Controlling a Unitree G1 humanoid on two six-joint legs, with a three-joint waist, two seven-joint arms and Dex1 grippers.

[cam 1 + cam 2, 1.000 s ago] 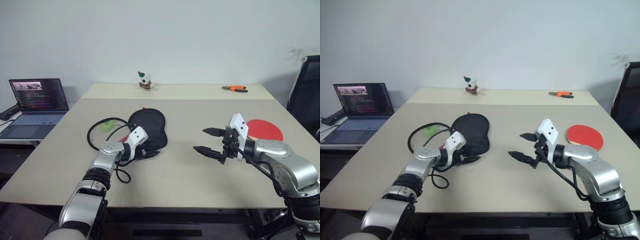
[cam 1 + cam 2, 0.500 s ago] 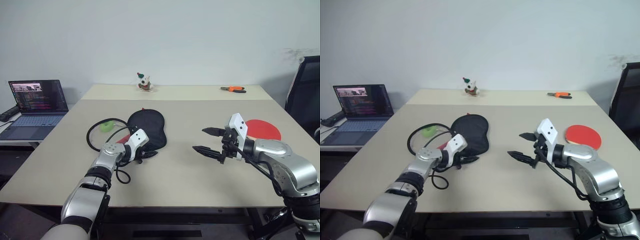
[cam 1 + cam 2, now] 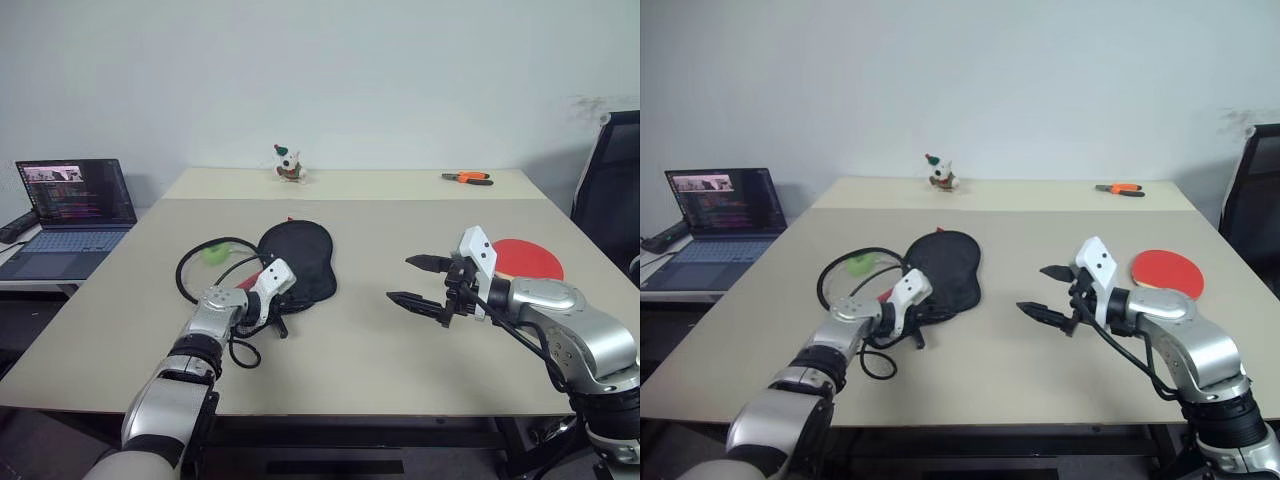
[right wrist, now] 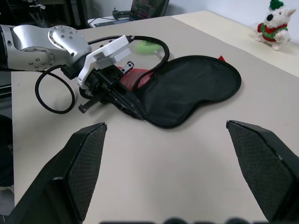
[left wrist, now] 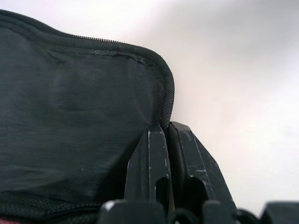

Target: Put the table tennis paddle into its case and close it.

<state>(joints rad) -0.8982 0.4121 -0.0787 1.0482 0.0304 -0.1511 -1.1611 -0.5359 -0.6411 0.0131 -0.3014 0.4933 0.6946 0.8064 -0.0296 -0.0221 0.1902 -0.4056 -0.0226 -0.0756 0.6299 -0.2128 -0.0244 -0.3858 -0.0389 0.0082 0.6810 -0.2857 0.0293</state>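
Note:
The case lies black side up left of the table's middle, with a strip of red showing at its near left edge. My left gripper is shut on the case's near zipper edge; the left wrist view shows both fingers pinched together on the seam. A green pull tag lies beside the case. The table tennis paddle lies red face up at the right, its handle hidden behind my right arm. My right gripper hangs open above the table between case and paddle, holding nothing.
A black cable loop lies by my left wrist. A laptop stands on a side table at the left. A small plush toy and orange pliers lie at the far edge. A black chair stands at the right.
My left gripper's fingers have gone from open to shut on the case's near edge, and the wrist has turned a little. The right arm has kept still.

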